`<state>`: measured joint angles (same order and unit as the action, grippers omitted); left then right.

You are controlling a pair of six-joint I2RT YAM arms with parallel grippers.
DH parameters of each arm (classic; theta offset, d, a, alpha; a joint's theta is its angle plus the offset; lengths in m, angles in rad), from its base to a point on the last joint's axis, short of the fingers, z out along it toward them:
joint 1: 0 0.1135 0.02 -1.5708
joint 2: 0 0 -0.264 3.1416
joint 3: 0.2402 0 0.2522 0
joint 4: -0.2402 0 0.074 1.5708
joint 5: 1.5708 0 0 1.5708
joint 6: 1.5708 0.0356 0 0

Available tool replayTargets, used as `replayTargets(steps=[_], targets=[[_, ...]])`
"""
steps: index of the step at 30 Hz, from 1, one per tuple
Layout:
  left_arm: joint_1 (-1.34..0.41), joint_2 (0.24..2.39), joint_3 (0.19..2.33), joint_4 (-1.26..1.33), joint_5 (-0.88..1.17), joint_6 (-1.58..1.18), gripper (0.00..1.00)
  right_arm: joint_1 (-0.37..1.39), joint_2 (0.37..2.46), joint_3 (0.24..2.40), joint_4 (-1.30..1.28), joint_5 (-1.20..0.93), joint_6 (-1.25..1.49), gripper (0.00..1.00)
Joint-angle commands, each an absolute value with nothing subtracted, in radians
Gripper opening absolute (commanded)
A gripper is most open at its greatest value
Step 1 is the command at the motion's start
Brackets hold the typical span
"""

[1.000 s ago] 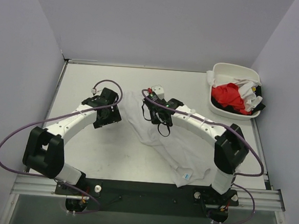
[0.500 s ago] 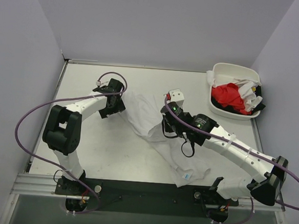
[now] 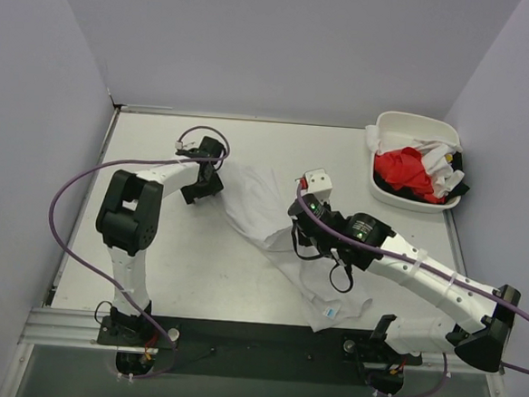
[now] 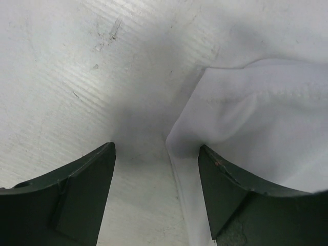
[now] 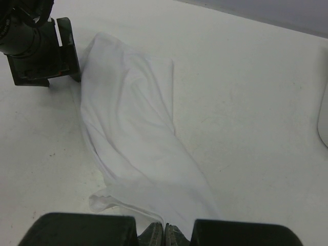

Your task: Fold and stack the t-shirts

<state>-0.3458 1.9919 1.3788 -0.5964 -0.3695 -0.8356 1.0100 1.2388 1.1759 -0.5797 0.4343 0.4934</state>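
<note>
A plain white t-shirt (image 3: 268,219) lies rumpled on the table, its small blue neck label (image 3: 332,310) at the near end. My right gripper (image 3: 303,238) is shut on a fold of it (image 5: 148,169) and holds that part lifted high; its jaws (image 5: 165,234) are pressed together on the cloth. My left gripper (image 3: 207,185) is open at the shirt's far-left corner. In the left wrist view the hem (image 4: 256,123) lies between its fingers (image 4: 156,169), close to the right finger (image 4: 230,195). A red t-shirt (image 3: 404,169) and white ones (image 3: 435,156) are in the tub.
The white rounded tub (image 3: 406,125) stands at the far right corner. Grey walls close in the table at the back and both sides. My left gripper (image 5: 43,48) shows at the upper left of the right wrist view. Purple cables loop off both arms.
The right gripper, shut on the shirt, has moved right and nearer, dragging the cloth. The left gripper has moved farther and right to the shirt's corner.
</note>
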Motion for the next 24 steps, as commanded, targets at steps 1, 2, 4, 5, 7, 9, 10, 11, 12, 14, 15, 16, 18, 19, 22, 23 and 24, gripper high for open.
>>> replayTargets(steps=[1, 2, 4, 5, 7, 9, 10, 11, 12, 14, 15, 16, 18, 19, 22, 23, 24], targets=[[-0.319, 2.034, 1.419, -0.555, -0.374, -0.861, 0.75, 1.023, 1.210, 1.166, -0.615, 0.488, 0.509, 0.00], [-0.316, 2.037, 1.423, -0.557, -0.374, -0.859, 0.75, 1.026, 1.213, 1.167, -0.615, 0.486, 0.514, 0.00], [-0.310, 2.046, 1.440, -0.555, -0.379, -0.858, 0.70, 1.037, 1.215, 1.166, -0.615, 0.491, 0.517, 0.00], [-0.304, 2.051, 1.448, -0.555, -0.382, -0.856, 0.67, 1.038, 1.216, 1.167, -0.617, 0.491, 0.518, 0.00], [-0.301, 2.066, 1.468, -0.554, -0.390, -0.851, 0.61, 1.049, 1.216, 1.166, -0.617, 0.495, 0.523, 0.00], [-0.298, 2.080, 1.483, -0.555, -0.393, -0.847, 0.55, 1.057, 1.212, 1.167, -0.621, 0.503, 0.528, 0.00], [-0.298, 2.092, 1.496, -0.555, -0.394, -0.844, 0.53, 1.065, 1.209, 1.166, -0.623, 0.506, 0.529, 0.00], [-0.298, 2.095, 1.499, -0.555, -0.396, -0.842, 0.51, 1.068, 1.204, 1.163, -0.626, 0.512, 0.531, 0.00], [-0.298, 2.101, 1.502, -0.552, -0.394, -0.842, 0.48, 1.069, 1.201, 1.163, -0.629, 0.517, 0.532, 0.00], [-0.298, 2.112, 1.502, -0.546, -0.396, -0.844, 0.28, 1.075, 1.195, 1.163, -0.640, 0.525, 0.538, 0.00], [-0.298, 2.114, 1.500, -0.539, -0.394, -0.844, 0.22, 1.078, 1.193, 1.161, -0.643, 0.529, 0.541, 0.00], [-0.298, 2.117, 1.500, -0.534, -0.394, -0.842, 0.15, 1.080, 1.189, 1.160, -0.647, 0.534, 0.545, 0.00], [-0.298, 2.114, 1.496, -0.535, -0.393, -0.848, 0.00, 1.085, 1.178, 1.155, -0.653, 0.546, 0.551, 0.00], [-0.298, 2.093, 1.487, -0.531, -0.388, -0.847, 0.00, 1.086, 1.177, 1.154, -0.661, 0.549, 0.552, 0.00], [-0.305, 1.989, 1.418, -0.492, -0.368, -0.850, 0.00, 1.086, 1.158, 1.150, -0.673, 0.578, 0.552, 0.00], [-0.307, 1.956, 1.402, -0.489, -0.358, -0.854, 0.00, 1.086, 1.148, 1.154, -0.676, 0.597, 0.542, 0.00], [-0.308, 1.921, 1.375, -0.486, -0.351, -0.857, 0.00, 1.085, 1.143, 1.164, -0.680, 0.607, 0.534, 0.00]])
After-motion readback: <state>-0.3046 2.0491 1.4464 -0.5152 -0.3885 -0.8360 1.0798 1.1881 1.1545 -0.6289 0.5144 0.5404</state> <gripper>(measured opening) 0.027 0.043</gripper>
